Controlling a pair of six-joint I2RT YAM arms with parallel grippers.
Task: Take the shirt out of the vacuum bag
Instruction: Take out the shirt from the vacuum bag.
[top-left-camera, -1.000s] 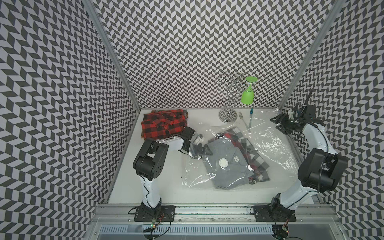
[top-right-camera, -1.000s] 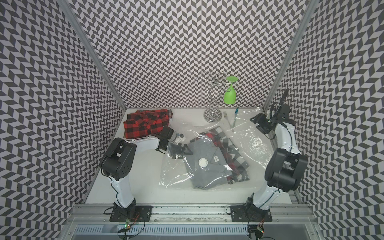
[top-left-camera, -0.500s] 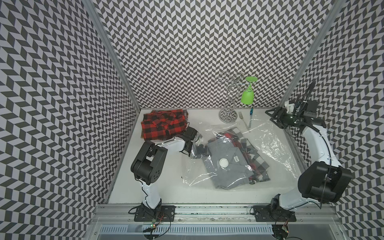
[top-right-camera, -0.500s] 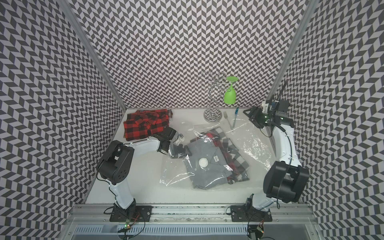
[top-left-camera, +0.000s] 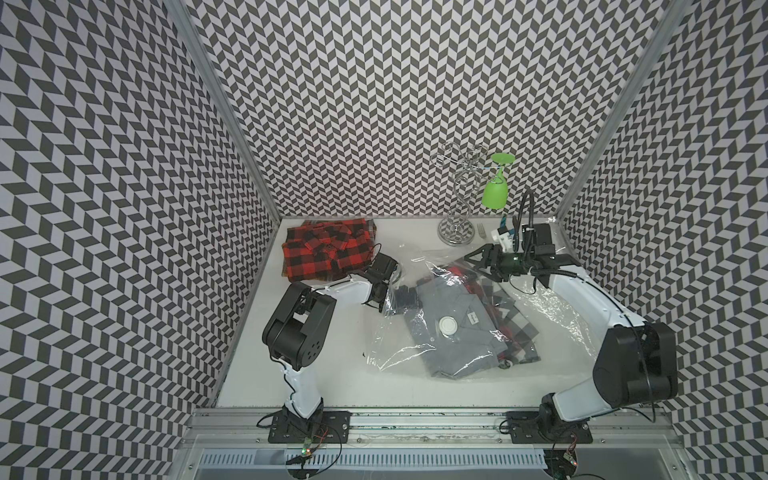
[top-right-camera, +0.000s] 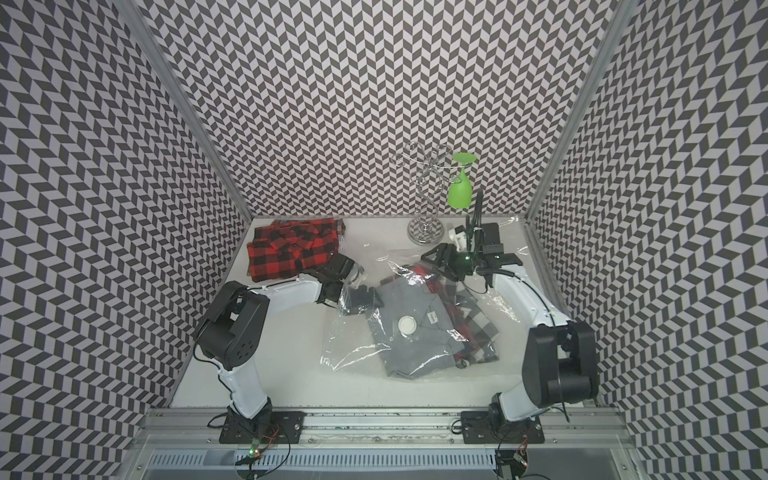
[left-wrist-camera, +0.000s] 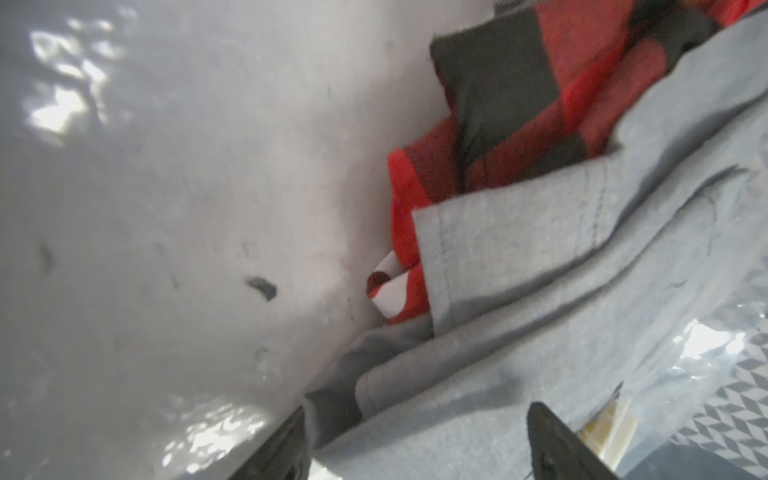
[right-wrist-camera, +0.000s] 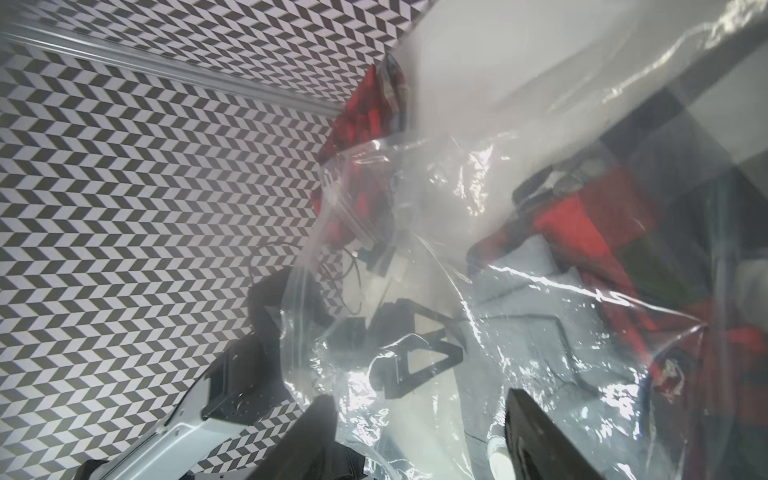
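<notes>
The clear vacuum bag lies crumpled mid-table, its white valve disc facing up. Inside it a folded grey shirt rests on a red, black and white plaid garment. My left gripper reaches into the bag's mouth on the left side. In the left wrist view its jaws stand wide apart, with a fold of the grey shirt between the fingers. My right gripper hovers open over the bag's far edge. In the right wrist view the crinkled plastic lies just beyond that gripper.
A folded red-and-black plaid shirt lies at the back left, close behind the left wrist. At the back right, just behind the right gripper, stands a wire stand with a green glass hanging from it. A fork lies beside its base.
The right arm swung from the back right corner leftward, to over the bag's far edge. The left gripper pushed a little deeper into the bag and its jaws narrowed slightly.
</notes>
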